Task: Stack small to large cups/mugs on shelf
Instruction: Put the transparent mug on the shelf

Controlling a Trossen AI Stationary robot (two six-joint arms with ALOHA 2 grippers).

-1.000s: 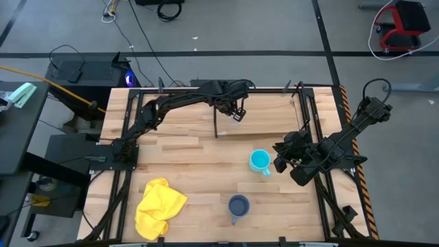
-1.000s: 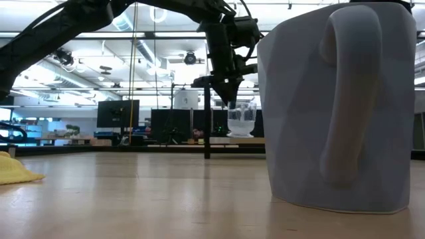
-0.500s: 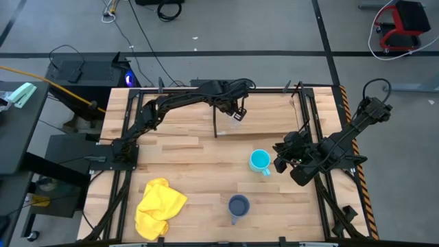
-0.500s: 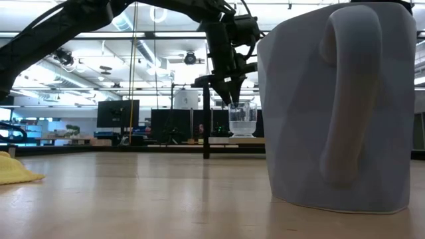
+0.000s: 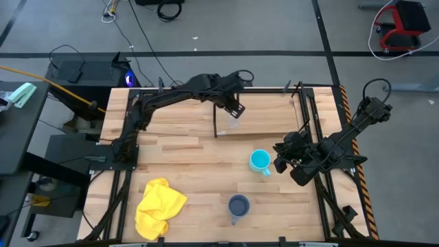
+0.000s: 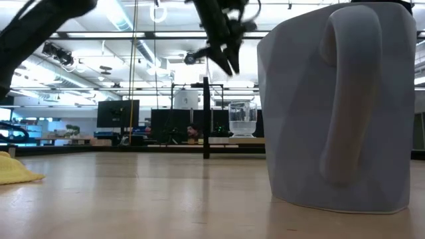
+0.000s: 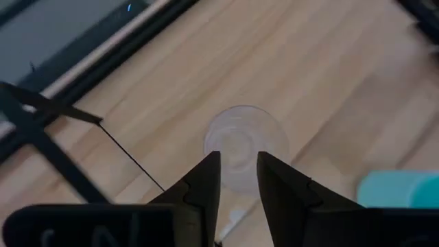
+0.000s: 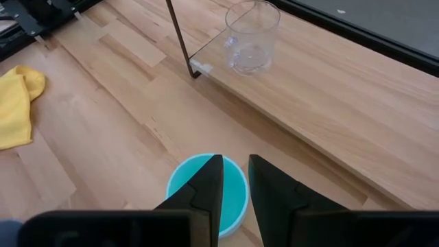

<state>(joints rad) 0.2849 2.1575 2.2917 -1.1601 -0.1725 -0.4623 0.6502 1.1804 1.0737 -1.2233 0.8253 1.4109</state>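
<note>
Clear glass cup (image 8: 252, 36) stands upright on shelf (image 8: 357, 116), near its corner upright, free of any grip. Left gripper (image 6: 226, 56) hangs above cup, fingers parted, holding nothing. Cyan mug (image 5: 259, 161) on tabletop (image 5: 185, 158) just off shelf; right gripper (image 5: 280, 159) beside it, fingers slightly apart, empty. Grey-blue mug (image 5: 238, 206) farther from shelf; yellow cloth (image 5: 159, 206) well apart.

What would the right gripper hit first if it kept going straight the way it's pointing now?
Most likely the cyan mug. In its wrist view the right gripper aims at the mug's open top, with the glass cup on the shelf well beyond. Depth is uncertain.
</note>
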